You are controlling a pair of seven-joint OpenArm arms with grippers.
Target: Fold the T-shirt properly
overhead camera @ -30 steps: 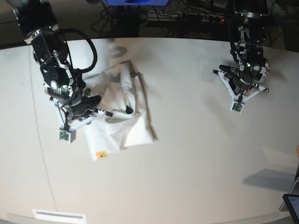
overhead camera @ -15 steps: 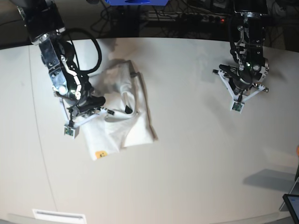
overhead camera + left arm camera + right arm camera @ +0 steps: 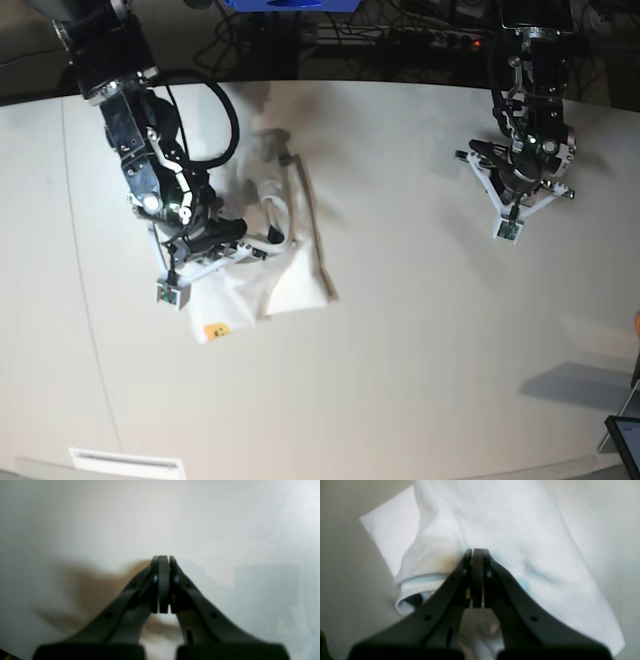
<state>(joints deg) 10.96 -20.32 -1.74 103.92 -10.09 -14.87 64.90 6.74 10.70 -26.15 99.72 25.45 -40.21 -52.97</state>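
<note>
The white T-shirt [image 3: 290,275] lies folded into a rumpled bundle left of the table's middle, with a small orange print at its near corner. Seen from the right wrist, the T-shirt [image 3: 510,530] fills the frame, a rolled hem at lower left. My right gripper [image 3: 262,250] hovers well above the bundle's middle. Up close this right gripper [image 3: 476,552] is shut, pads together, with no cloth visible between them and the tips in the air above a bunched fold. My left gripper [image 3: 512,205] hangs far to the right. The left gripper [image 3: 163,558] is shut over bare table.
The white table [image 3: 420,350] curves to an edge at the back, where dark cables and a power strip [image 3: 430,38] lie. A blue object [image 3: 290,4] sits at the top edge. A dark tablet corner [image 3: 625,440] shows at lower right.
The right arm has swung rightward over the T-shirt, its shut gripper moving further over the bundle. The shirt's upper-left part is now covered by the arm. The left arm has not moved.
</note>
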